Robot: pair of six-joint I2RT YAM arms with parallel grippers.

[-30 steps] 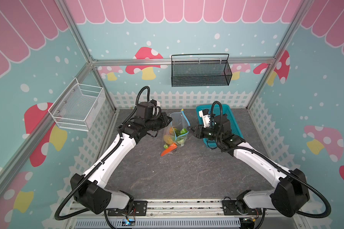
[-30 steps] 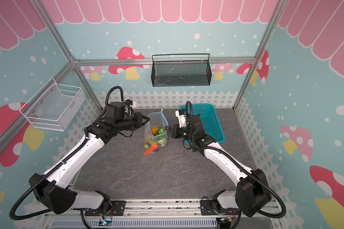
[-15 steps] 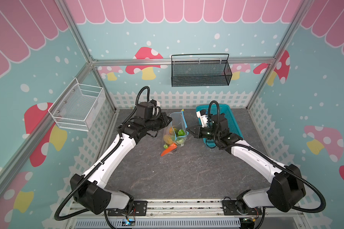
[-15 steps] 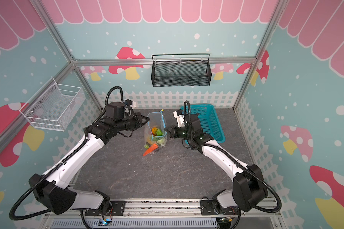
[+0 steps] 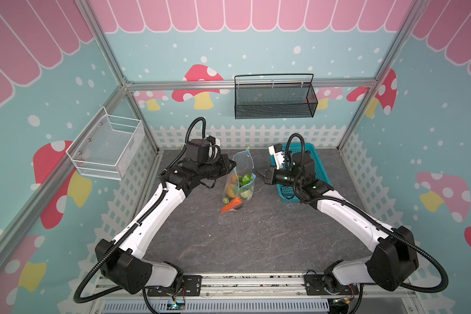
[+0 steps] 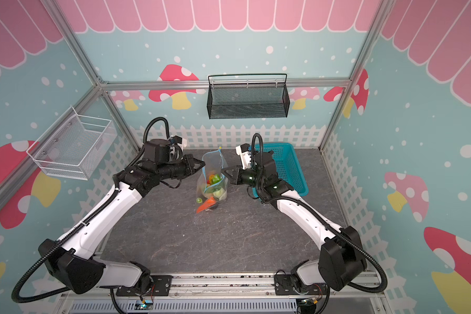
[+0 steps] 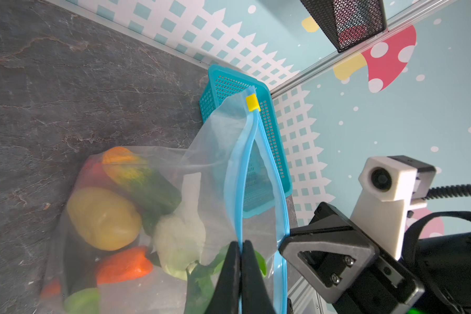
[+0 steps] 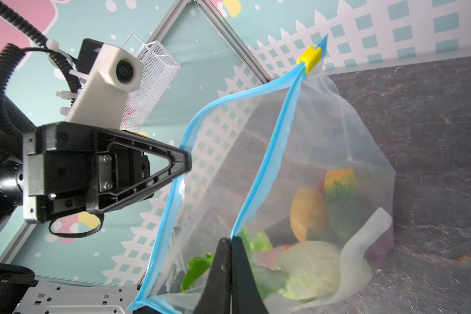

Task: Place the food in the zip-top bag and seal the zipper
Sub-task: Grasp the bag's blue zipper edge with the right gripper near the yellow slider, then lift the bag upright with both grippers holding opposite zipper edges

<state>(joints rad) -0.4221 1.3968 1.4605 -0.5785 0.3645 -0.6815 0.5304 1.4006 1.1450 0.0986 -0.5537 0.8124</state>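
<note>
Food [image 7: 104, 217] was in bag [image 8: 351, 130]; left pincer [image 7: 241, 244] and right pincer [image 8: 230, 240] each pinched a zipper [image 8: 265, 152] lip; mouth gaped, sealing left.

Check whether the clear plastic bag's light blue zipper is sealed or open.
Open. The light blue zipper splits into two strips from the yellow slider tab; left gripper and right gripper each pinch one.
</note>
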